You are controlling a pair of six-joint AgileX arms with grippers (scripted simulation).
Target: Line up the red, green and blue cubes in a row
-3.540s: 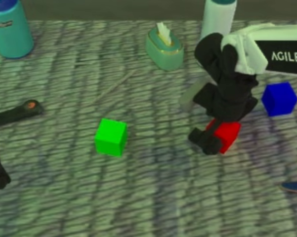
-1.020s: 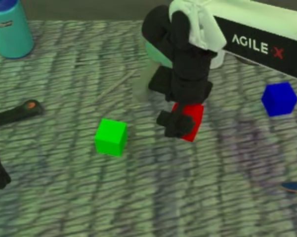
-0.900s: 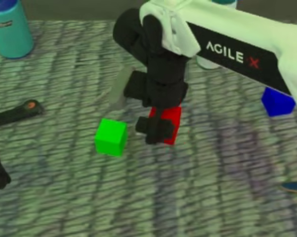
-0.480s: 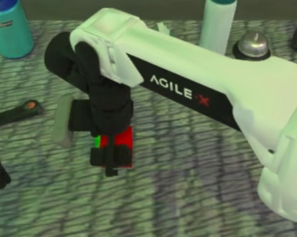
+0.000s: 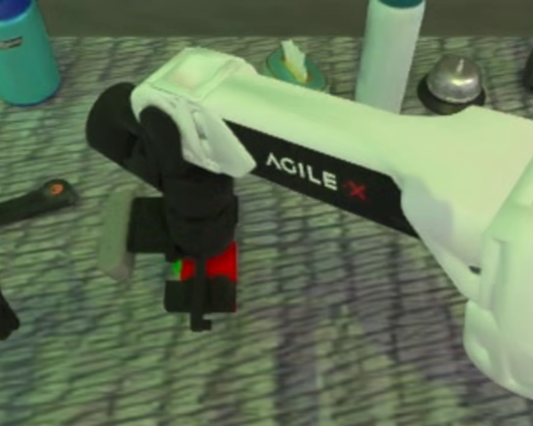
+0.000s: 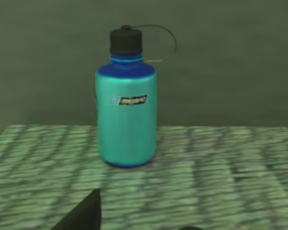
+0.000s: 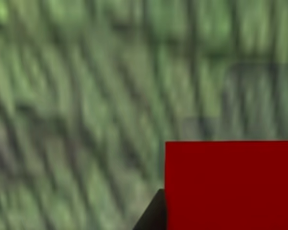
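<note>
Left of the table's centre, the red cube (image 5: 220, 264) is sitting square and upright between the right gripper (image 5: 201, 288)'s dark fingers, which are clamping it, its glossy face filling a corner of the right wrist view (image 7: 230, 184). A sliver of the green cube (image 5: 173, 265) is peeking out just beside it on its left, whether touching I cannot tell. The left gripper (image 5: 55, 189) is idling near the left edge, with the teal bottle (image 6: 126, 115) standing before it.

The right end effector (image 5: 199, 297) sits left of the counter's (image 5: 337, 355) middle, clamped around the red cube (image 5: 220, 264), with a sliver of the green cube (image 5: 174, 265) showing at that cube's left side. Along the far edge stand a water bottle (image 5: 18, 49) at the left corner, then a tissue box (image 5: 294, 64), a tall bottle (image 5: 388, 49) and a bell (image 5: 452, 80) toward the right. The left arm (image 5: 9, 213) lies at the left edge.
</note>
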